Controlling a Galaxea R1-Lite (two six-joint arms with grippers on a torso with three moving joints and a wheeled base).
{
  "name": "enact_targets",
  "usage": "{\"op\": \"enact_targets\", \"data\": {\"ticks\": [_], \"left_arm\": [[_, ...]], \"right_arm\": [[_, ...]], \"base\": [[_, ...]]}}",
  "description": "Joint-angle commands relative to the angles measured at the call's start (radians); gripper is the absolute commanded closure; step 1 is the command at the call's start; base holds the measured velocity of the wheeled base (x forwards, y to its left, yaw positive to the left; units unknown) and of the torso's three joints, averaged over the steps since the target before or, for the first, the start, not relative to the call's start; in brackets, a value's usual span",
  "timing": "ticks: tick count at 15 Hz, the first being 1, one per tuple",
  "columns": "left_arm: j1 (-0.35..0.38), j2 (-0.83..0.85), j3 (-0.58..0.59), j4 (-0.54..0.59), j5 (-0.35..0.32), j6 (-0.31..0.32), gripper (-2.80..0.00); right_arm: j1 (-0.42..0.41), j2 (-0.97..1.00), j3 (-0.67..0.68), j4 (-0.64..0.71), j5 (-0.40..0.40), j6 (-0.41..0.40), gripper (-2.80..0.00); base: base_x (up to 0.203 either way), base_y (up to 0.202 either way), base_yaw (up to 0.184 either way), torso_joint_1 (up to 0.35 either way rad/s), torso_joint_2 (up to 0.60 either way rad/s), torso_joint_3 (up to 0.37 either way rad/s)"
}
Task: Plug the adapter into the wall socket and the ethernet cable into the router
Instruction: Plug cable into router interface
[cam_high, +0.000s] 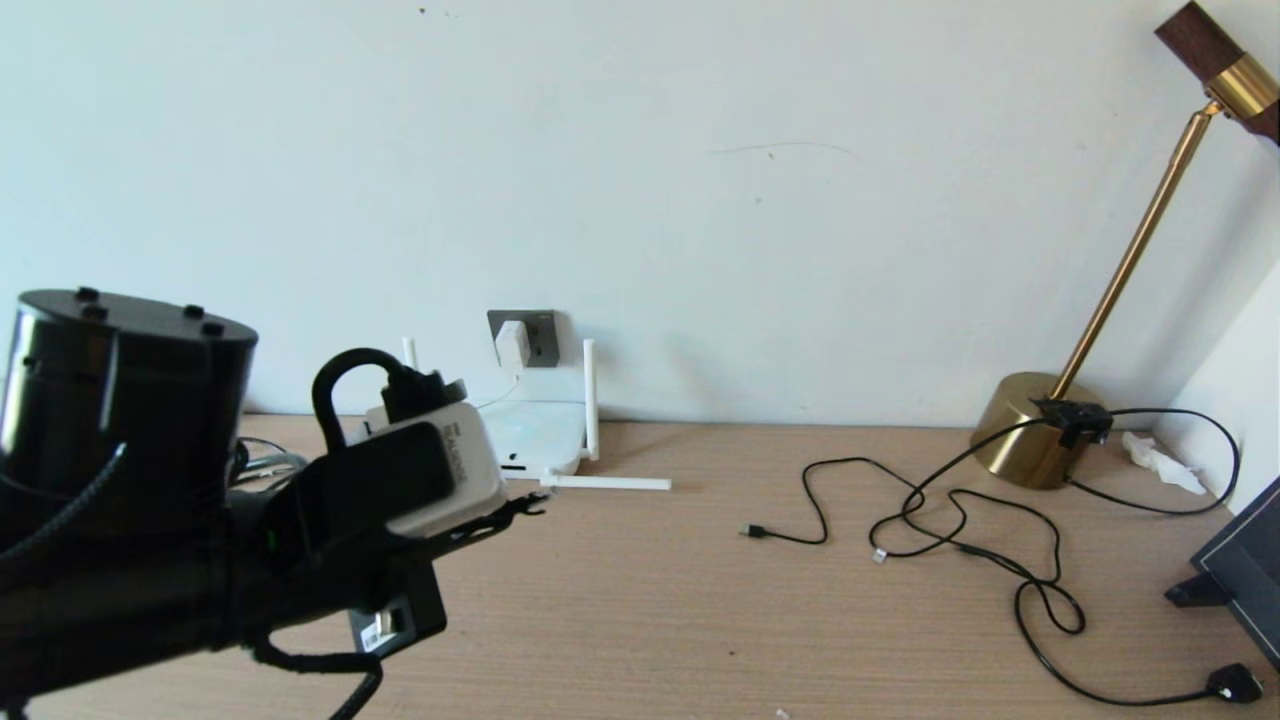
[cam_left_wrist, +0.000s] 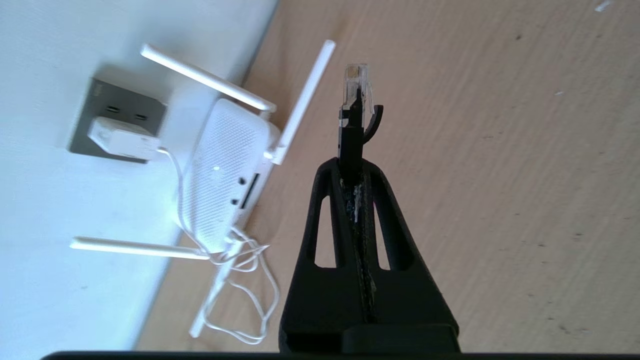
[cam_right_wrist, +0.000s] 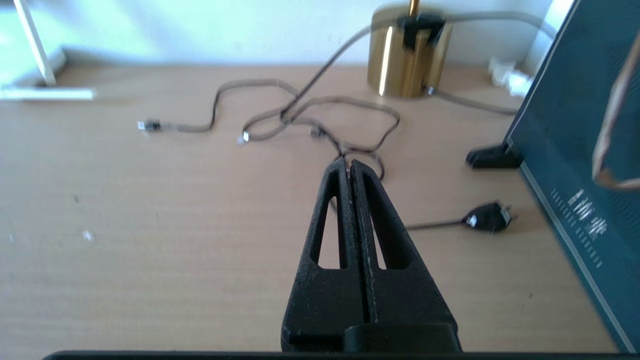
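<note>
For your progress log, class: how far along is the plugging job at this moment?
Done: the adapter sits in the wall socket. In hand: the left gripper is shut on the ethernet cable, its clear connector pointing ahead, above the desk and apart from the router. Left: seating that connector in a router port. The right gripper is shut and empty, over the desk.
</note>
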Motion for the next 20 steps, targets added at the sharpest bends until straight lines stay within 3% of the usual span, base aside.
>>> {"op": "enact_targets", "data": {"ticks": [1, 4, 6, 8, 11, 12, 13, 16, 20], "left_arm": [[-0.017, 0.021, -0.018, 0.002, 0.040, 0.015, 0.00], [-0.104, 0.087, -0.021, -0.013, 0.120, 0.017, 0.00], [-0.173, 0.094, -0.023, -0.073, 0.167, 0.016, 0.00], [-0.180, 0.089, -0.044, -0.114, 0.168, 0.014, 0.00], [-0.197, 0.103, -0.077, -0.135, 0.167, 0.016, 0.00], [-0.203, 0.125, -0.100, -0.146, 0.169, 0.020, 0.00], [-0.207, 0.153, -0.128, -0.157, 0.171, 0.034, 0.00], [-0.228, 0.270, -0.223, -0.202, 0.170, 0.071, 0.00], [-0.296, 0.440, -0.408, -0.219, 0.175, 0.123, 0.00]], "right_arm": [[0.000, 0.001, -0.035, 0.002, 0.000, 0.000, 0.00], [0.000, 0.126, -0.200, 0.012, 0.019, 0.021, 0.00], [0.000, 0.312, -0.309, 0.014, 0.085, 0.063, 0.00], [0.000, 0.516, -0.390, 0.015, 0.278, 0.130, 0.00], [0.001, 0.804, -0.525, 0.015, 0.676, 0.285, 0.00], [0.009, 0.884, -0.564, 0.015, 0.759, 0.320, 0.00], [0.028, 0.960, -0.602, 0.014, 0.814, 0.346, -2.80], [0.127, 1.111, -0.701, 0.010, 0.885, 0.381, -2.80], [0.169, 1.147, -0.694, -0.035, 0.897, 0.382, -2.80]], "base": [[0.000, 0.000, 0.000, 0.000, 0.00, 0.000], [0.000, 0.000, 0.000, 0.000, 0.00, 0.000], [0.000, 0.000, 0.000, 0.000, 0.00, 0.000], [0.000, 0.000, 0.000, 0.000, 0.00, 0.000], [0.000, 0.000, 0.000, 0.000, 0.00, 0.000], [0.000, 0.000, 0.000, 0.000, 0.00, 0.000], [0.000, 0.000, 0.000, 0.000, 0.00, 0.000], [0.000, 0.000, 0.000, 0.000, 0.00, 0.000], [0.000, 0.000, 0.000, 0.000, 0.00, 0.000]]}}
